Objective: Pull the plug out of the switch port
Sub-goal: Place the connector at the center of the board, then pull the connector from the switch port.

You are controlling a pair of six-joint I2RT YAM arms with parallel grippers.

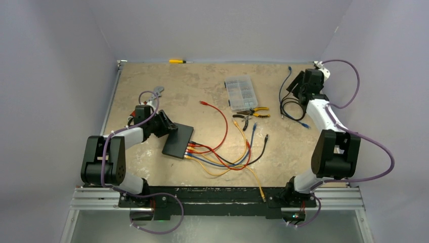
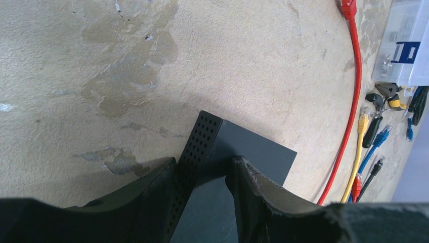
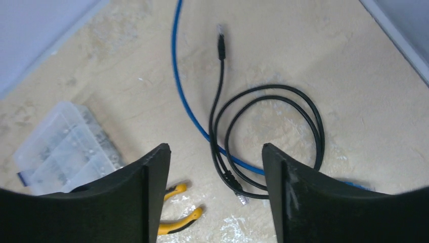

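2 arms: left one at the switch (image 1: 178, 141), right one well apart from it, over the far-right corner of the bench (image 1: 152, 81).
Switch: flat on the bench, left of centre, port edge turned near-right, away from the left arm.
Plugs (image 1: 189, 150): 1 row seated along that port edge, in red, yellow and blue; exact count too small to tell; cables (image 1: 227, 157) fanning out to the right.
Left jaws: narrow, closed around the far corner of the switch, straddling its perforated side wall; seemingly pinching it as a brace.
Right jaws: wide apart, holding nothing, hovering above a coiled black cable (image 3: 273, 131) and a loose blue cable (image 3: 178, 76), near the clear organiser box (image 3: 66, 147) and yellow-handled pliers (image 3: 177, 212).
Step in hand: judged as switch braced, plug not yet reached; every plug in the row apparently seated.
Next move: right arm across to the port edge, jaws lined up on 1 plug body rather than its cable, latch squeezed, then a straight pull along the port axis, left grip firm against sliding.
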